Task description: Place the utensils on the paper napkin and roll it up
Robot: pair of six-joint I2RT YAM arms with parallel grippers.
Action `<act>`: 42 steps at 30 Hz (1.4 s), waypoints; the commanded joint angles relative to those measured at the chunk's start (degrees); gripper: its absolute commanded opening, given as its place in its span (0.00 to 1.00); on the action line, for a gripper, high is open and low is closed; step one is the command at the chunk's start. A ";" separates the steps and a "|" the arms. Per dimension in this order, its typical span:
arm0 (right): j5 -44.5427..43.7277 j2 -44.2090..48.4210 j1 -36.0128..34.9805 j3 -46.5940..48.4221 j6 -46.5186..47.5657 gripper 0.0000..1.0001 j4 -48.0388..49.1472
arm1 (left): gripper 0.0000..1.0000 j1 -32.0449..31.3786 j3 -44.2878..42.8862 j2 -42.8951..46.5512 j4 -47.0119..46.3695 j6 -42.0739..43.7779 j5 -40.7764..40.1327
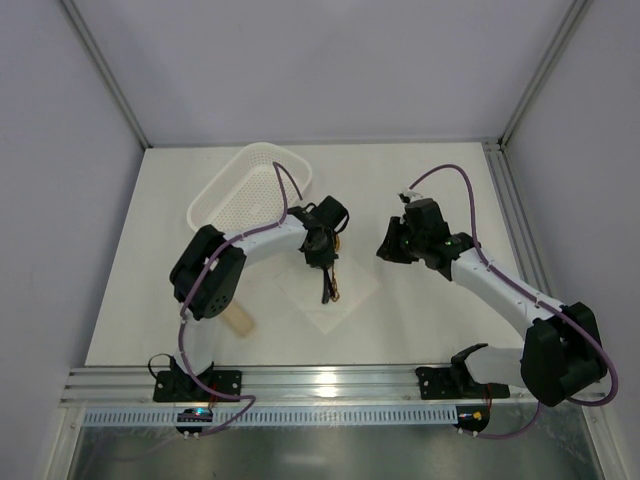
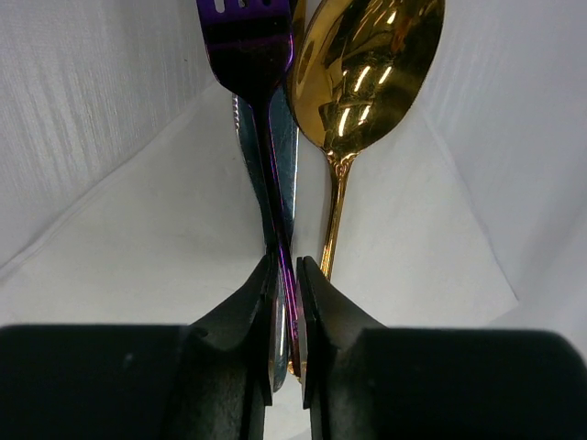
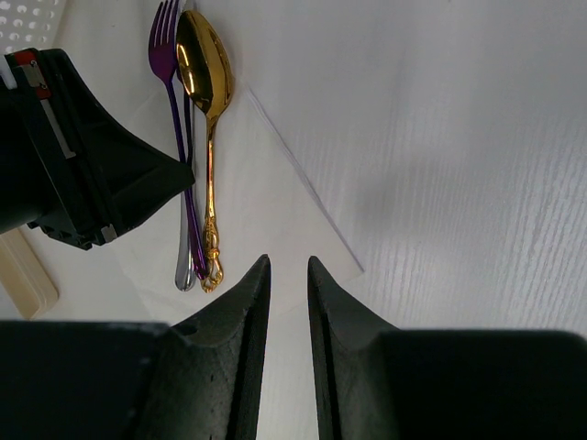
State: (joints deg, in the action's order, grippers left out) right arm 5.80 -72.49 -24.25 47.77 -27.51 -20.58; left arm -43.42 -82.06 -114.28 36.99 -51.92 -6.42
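Note:
The utensils lie side by side on the paper napkin: a purple fork, a gold spoon and a grey-silver piece under the fork. My left gripper points down over them, its jaws narrowly closed on the fork and silver handles; the gold spoon's handle runs just outside the right finger. In the right wrist view the handle ends rest free on the napkin. My right gripper hovers over the napkin's right corner, slightly open, holding nothing.
A white perforated basket stands at the back left, close behind the left arm. A flat beige slab lies left of the napkin near the left arm's base. The table's right rail runs beside the right arm.

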 commanded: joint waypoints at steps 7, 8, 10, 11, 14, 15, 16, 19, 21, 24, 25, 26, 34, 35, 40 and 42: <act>2.45 1.91 0.34 0.40 0.96 0.26 1.42 | 0.20 0.26 -1.78 0.72 1.41 0.24 -0.53; 3.59 1.65 0.26 0.66 2.01 0.28 1.33 | 0.20 0.26 -1.87 0.99 1.59 0.24 -0.44; 5.79 0.16 -0.01 1.45 3.33 0.29 0.02 | 0.20 0.18 -2.22 2.21 2.11 0.24 -0.18; 5.80 -0.11 -0.36 1.62 4.47 0.30 -0.25 | 0.20 0.26 -2.23 2.91 2.38 0.24 -0.18; 3.35 -1.34 -4.13 3.64 7.81 0.33 -2.18 | 0.21 0.26 -2.75 5.99 3.87 0.50 -1.05; 1.95 -1.60 -5.88 4.08 8.52 0.33 -3.40 | 0.21 0.26 -3.01 7.04 4.49 1.20 -2.01; -0.94 -1.86 -9.29 4.44 9.04 0.35 -3.68 | 0.22 0.53 -3.02 8.88 5.19 1.56 -2.72; -3.86 -1.87 -14.84 4.53 11.24 0.41 -3.42 | 0.23 1.67 -0.57 12.66 7.74 2.52 -4.39; -8.06 -1.43 -19.86 3.83 12.21 0.45 -2.46 | 0.24 3.77 2.15 17.93 7.39 2.88 -4.31; -10.98 -0.99 -25.83 3.03 14.92 0.52 -1.05 | 0.26 8.95 8.39 26.19 6.43 3.49 -2.21; -12.47 -0.99 -27.41 2.68 15.90 0.56 -0.43 | 0.27 10.44 9.89 28.21 6.34 3.75 0.24; -14.92 -1.16 -30.47 1.55 17.21 0.57 0.44 | 0.28 13.68 13.04 32.76 5.99 4.11 1.48; -23.20 -5.28 -39.11 -0.48 21.88 0.65 3.88 | 0.71 20.04 18.34 45.63 6.42 6.30 10.80; -23.55 -5.90 -39.90 -0.57 21.71 0.65 4.05 | 0.76 20.04 18.25 45.72 7.12 6.57 11.42; -24.43 -11.61 -46.04 0.92 20.65 0.72 3.79 | 0.86 20.30 18.34 48.09 10.20 7.63 10.20; -27.23 -15.13 -47.81 1.71 20.65 0.72 3.70 | 0.87 21.44 19.04 48.97 11.08 7.45 9.49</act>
State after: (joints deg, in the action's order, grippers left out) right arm -16.82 -84.71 -69.58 47.51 -7.40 -18.26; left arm -23.11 -63.57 -67.88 45.69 -45.78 2.70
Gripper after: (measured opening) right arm 0.719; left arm 0.867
